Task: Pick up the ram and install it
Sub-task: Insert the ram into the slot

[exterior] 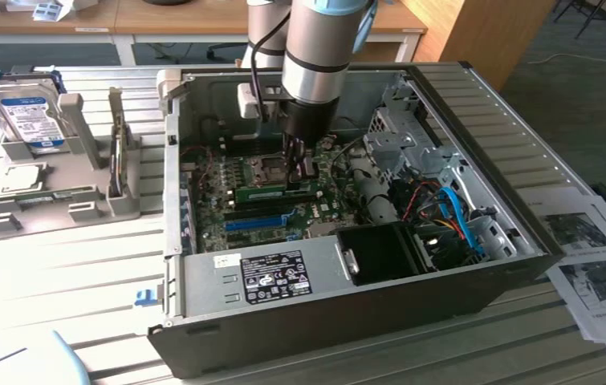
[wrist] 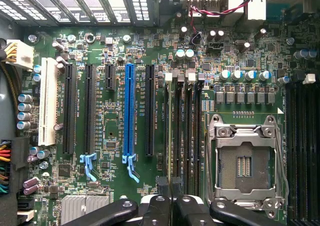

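Exterior view, from its left: a hard drive (exterior: 26, 116) stands in a rack (exterior: 67, 200) beside the open computer case (exterior: 314, 321). Inside, the ram (exterior: 263, 192) sits on edge on the motherboard (exterior: 319, 212), near the blue slot (exterior: 254, 223). At its end toward that view's right, the gripper (exterior: 305, 170) hangs with claw drawn together; whether it pinches the stick is unclear. Light, stiff and thin, the ram looks fragile: best held by its flat faces near the top edge.

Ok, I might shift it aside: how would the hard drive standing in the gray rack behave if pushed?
The hard drive looks boxy and silver-cased, so it is probably stiff and heavy for its size. Standing on edge in the gray rack, it would likely lean against the posts rather than topple.
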Controlling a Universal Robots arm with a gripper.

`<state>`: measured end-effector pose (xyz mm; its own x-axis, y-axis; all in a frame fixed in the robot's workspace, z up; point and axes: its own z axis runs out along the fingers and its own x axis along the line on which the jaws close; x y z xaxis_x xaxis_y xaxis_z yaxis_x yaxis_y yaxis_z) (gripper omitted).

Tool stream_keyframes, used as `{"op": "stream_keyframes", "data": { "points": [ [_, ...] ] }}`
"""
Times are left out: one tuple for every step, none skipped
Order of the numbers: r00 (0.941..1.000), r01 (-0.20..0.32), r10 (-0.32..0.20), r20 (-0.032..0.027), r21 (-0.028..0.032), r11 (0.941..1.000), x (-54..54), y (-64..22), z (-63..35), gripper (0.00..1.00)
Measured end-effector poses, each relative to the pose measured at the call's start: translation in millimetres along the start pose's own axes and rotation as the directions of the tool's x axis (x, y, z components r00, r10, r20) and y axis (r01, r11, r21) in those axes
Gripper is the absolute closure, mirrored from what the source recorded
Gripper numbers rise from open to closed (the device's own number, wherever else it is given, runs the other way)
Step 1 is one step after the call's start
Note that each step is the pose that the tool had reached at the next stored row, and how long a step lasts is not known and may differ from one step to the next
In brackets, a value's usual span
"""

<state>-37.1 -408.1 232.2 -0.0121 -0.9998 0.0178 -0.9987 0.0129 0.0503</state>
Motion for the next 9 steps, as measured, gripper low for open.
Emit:
{"op": "stream_keyframes", "data": {
  "points": [
    [1.0000,0.000,0.000,0.0002,0.0001,1.0000,0.0,0.0,0.4,0.89],
    [1.0000,0.000,0.000,0.0000,0.0000,1.0000,0.0,-0.1,0.5,0.89],
    [1.0000,0.000,0.000,0.0001,0.0000,1.0000,0.0,-0.1,0.8,0.89],
    [1.0000,0.000,0.000,0.0000,0.0000,1.0000,0.0,-0.1,0.9,0.89],
    [1.0000,0.000,0.000,0.0000,0.0000,1.0000,0.0,-0.1,1.1,0.89],
    [1.0000,0.000,0.000,0.0000,0.0000,1.0000,0.0,-0.1,1.1,0.89],
    [1.0000,0.000,0.000,-0.0001,0.0000,1.0000,0.0,-0.1,1.1,0.89],
    [1.0000,0.000,0.000,0.0000,0.0000,1.0000,-0.1,-0.1,1.1,0.89],
    [1.0000,0.000,0.000,0.0001,0.0000,1.0000,-0.1,-0.1,1.2,0.89]
  ]
}}
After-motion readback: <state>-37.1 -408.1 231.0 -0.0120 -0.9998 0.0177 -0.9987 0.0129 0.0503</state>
